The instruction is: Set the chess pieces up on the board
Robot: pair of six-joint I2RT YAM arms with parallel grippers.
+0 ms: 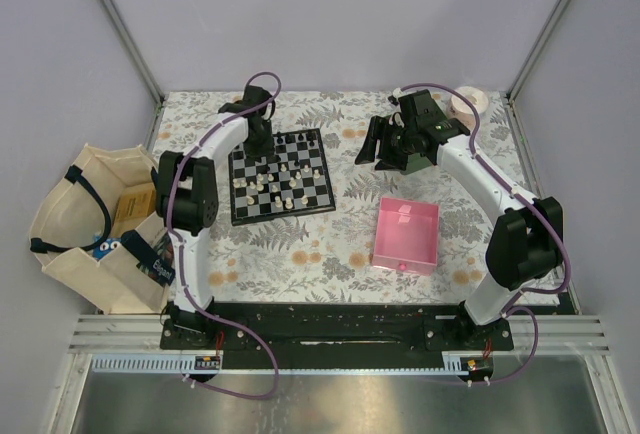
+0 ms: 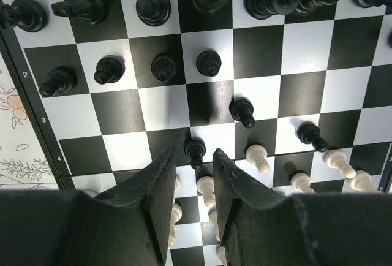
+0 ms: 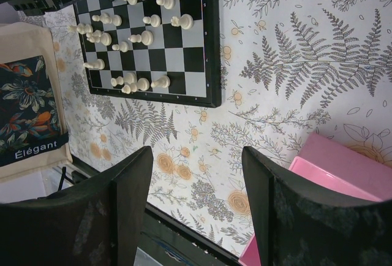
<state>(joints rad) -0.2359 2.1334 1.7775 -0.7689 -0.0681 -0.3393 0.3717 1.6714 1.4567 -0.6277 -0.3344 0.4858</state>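
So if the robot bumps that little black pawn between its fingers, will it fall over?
Probably, yes. The black pawn is tall on a narrow base, so a sideways nudge from the fingers could tip it. Its round shape might then roll on the smooth board.

Left arm (image 1: 213,144), right arm (image 1: 482,180): jaws parted

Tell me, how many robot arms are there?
2. The left arm reaches over the board. The right arm stretches over the table to the right of the board, beyond the pink tray. No others show.
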